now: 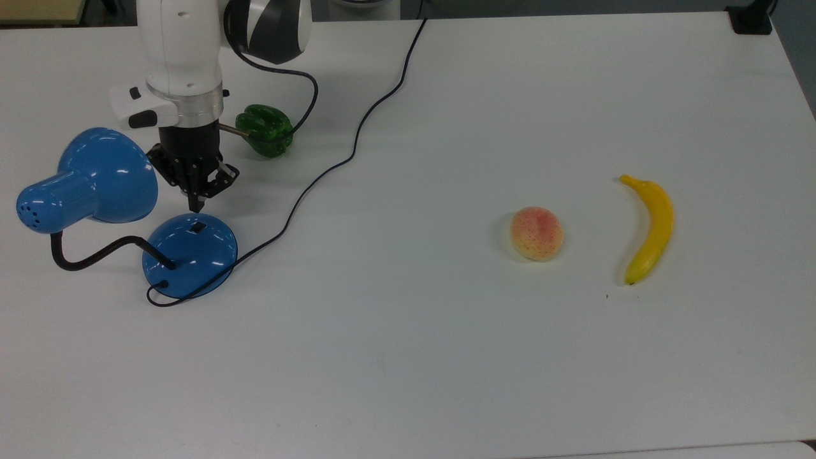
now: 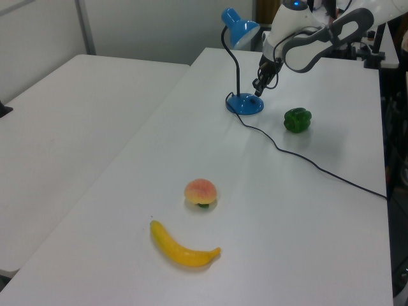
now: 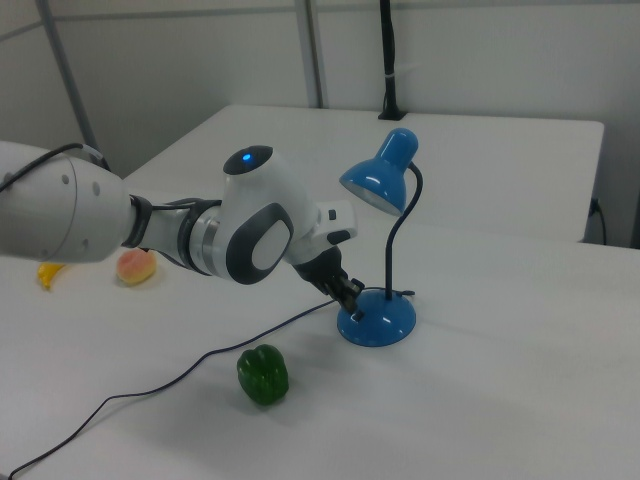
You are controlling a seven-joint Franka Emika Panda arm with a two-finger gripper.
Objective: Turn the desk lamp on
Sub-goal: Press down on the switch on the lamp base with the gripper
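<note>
Your gripper point(image 1: 194, 205) hangs just short of the desk lamp point(image 1: 102, 185), its fingers pinched together into one narrow tip with nothing between them — a good shape for poking. The lamp stands near the top view's left edge of the table point(image 1: 446, 357), shade up on the bent gooseneck, round base point(image 1: 190, 255) flat on the surface, and the small black switch point(image 1: 198, 226) sits on the part of the dome nearest the tip. In the right view the gripper point(image 3: 350, 294) looks very near the base's rim, though I cannot tell whether it touches.

Bring the tip over the switch first, then press down (slowly, and straight). The dome is glossy and curved, so I'd expect an off-centre push to skid off or shove the base. Mind the cord point(image 1: 331, 166) trailing beside it, and leave the green pepper point(image 1: 265, 131) behind the wrist alone
</note>
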